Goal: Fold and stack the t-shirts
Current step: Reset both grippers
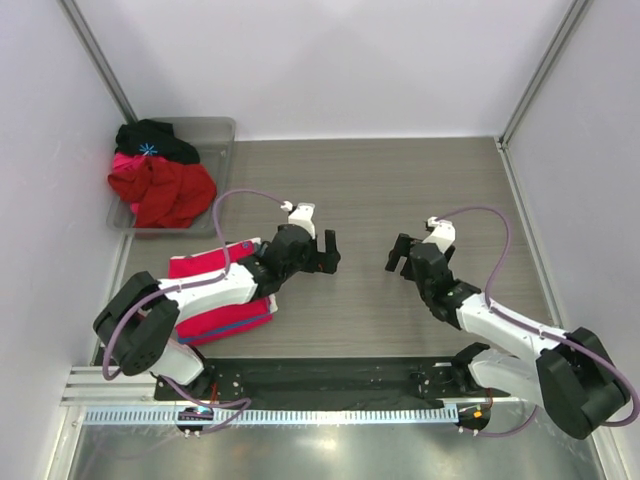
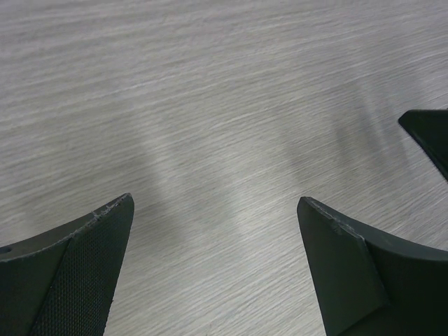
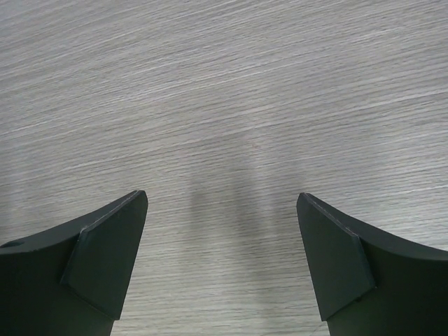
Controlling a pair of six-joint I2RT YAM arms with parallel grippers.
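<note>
The left claw [image 1: 324, 252] and right claw [image 1: 397, 256] are seen wide open, empty; the crumpled t-shirts [image 1: 165, 190] are piled far left in a tray [image 1: 224, 127], nearer the left claw.

Before me lies a grey wood-grain table [image 1: 400, 190], walled by white panels [image 1: 320, 60], with a slanting metal post [image 1: 100, 55] at the far left corner and a second post [image 1: 545, 65] at the far right. A clear plastic bin [image 1: 224, 130] sits at the far left corner, against the left panel. Along the near edge runs a black strip [image 1: 330, 378], then, closer to me, a white toothed rail [image 1: 320, 414] and a sheet of dull metal [image 1: 330, 455]; up close the tabletop shows fine crosswise streaks and soft shadows.
</note>
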